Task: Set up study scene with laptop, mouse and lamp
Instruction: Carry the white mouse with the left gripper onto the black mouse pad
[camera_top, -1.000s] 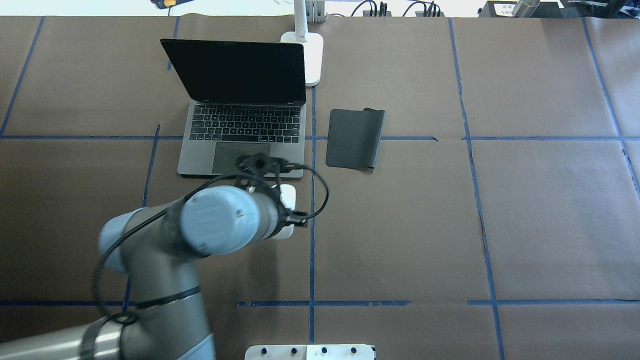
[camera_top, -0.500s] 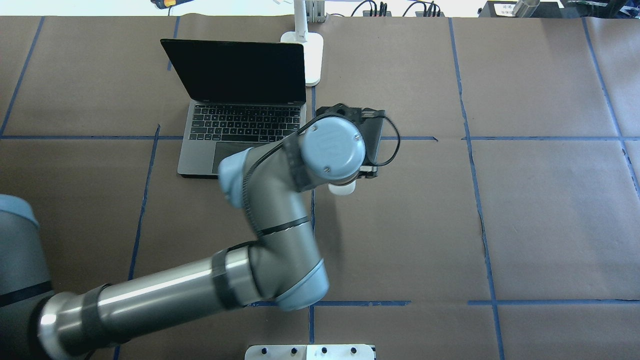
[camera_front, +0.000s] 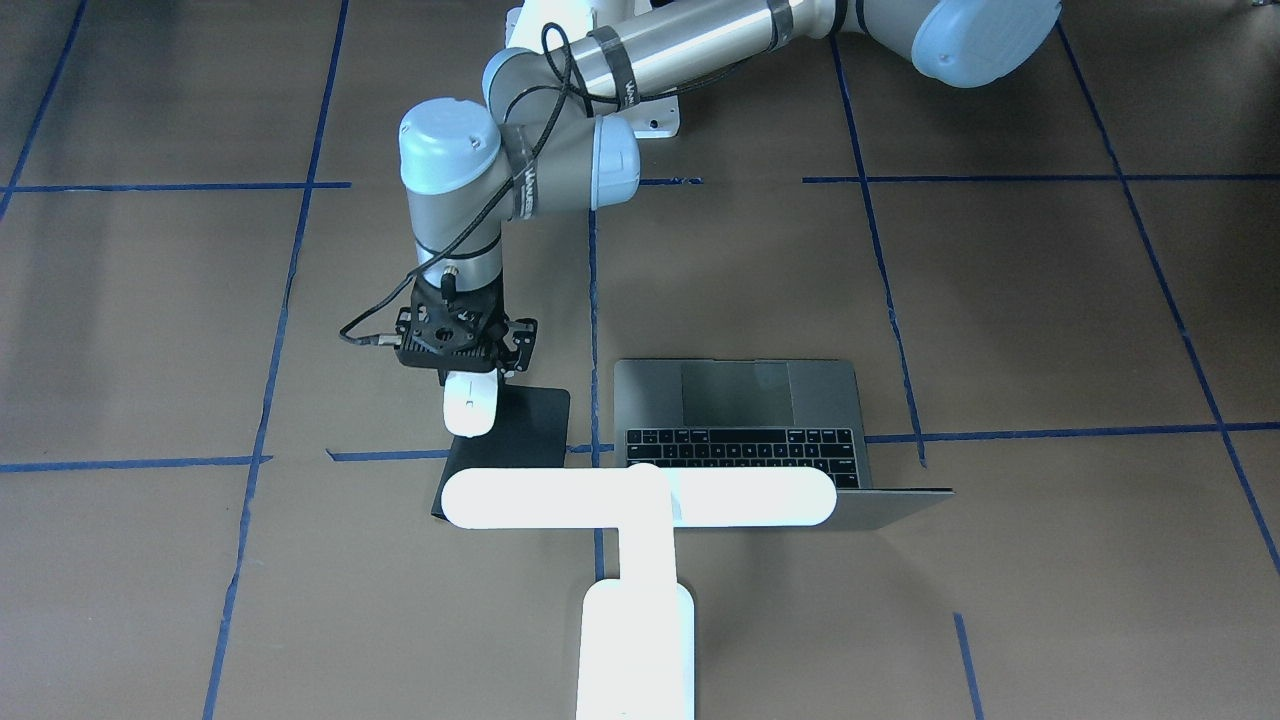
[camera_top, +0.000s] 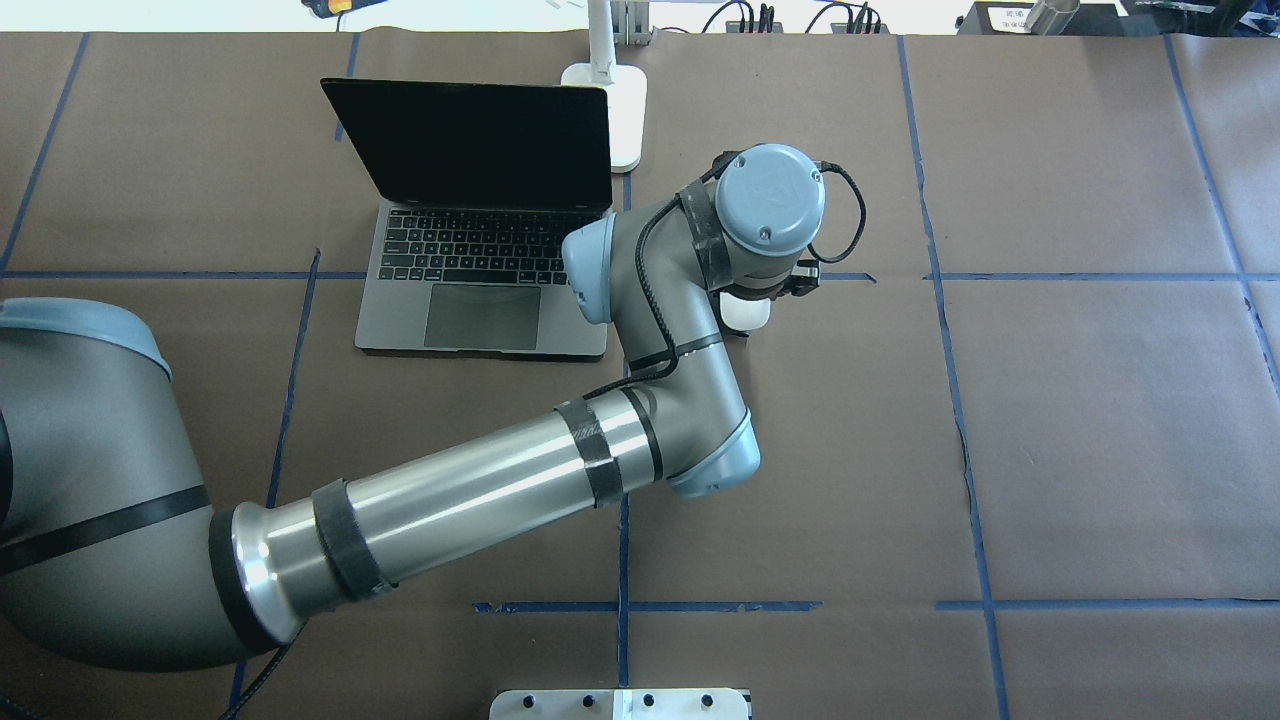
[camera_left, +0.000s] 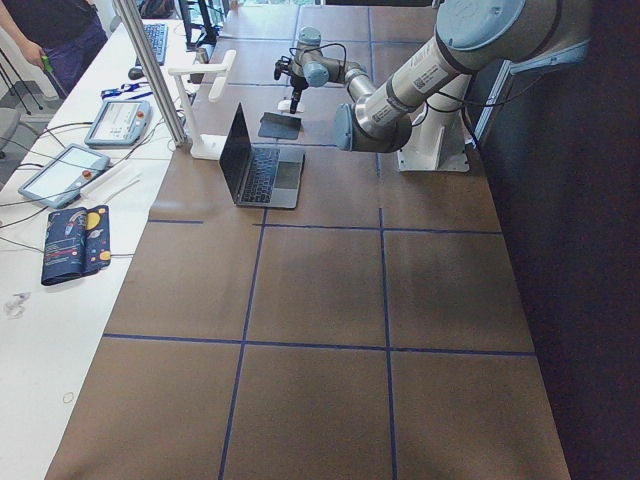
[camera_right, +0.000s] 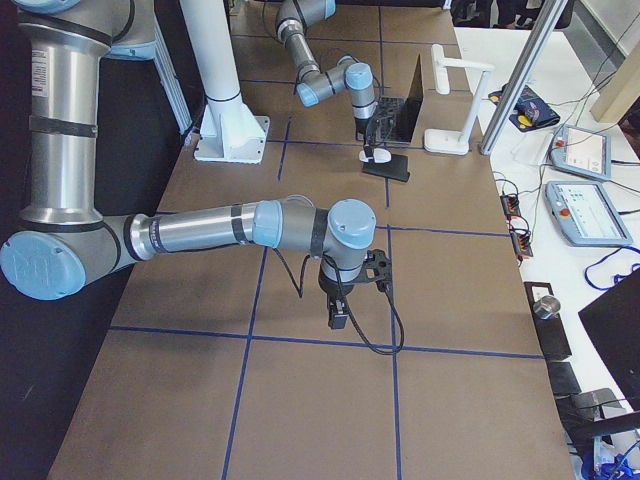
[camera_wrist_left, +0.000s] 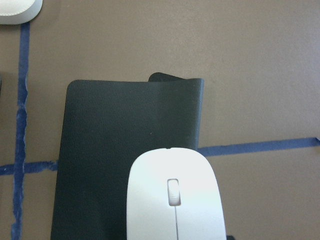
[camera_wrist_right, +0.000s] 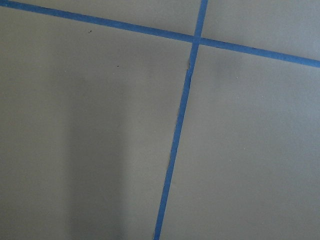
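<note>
In the front-facing view the white lamp (camera_front: 640, 500) stands nearest, just beside the open laptop's (camera_front: 740, 425) lid; next to the laptop lies a black mouse pad (camera_front: 520, 430); the left gripper (camera_front: 466, 372) clamps the white mouse (camera_front: 470, 408) over the pad's robot-side end; the right gripper (camera_right: 338, 318) hangs well apart over the brown table (camera_front: 1000, 300), and I cannot tell how its fingers stand.

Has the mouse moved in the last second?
Yes. In the overhead view, the mouse went rightward, from near the laptop's front right corner to above the black pad.
</note>
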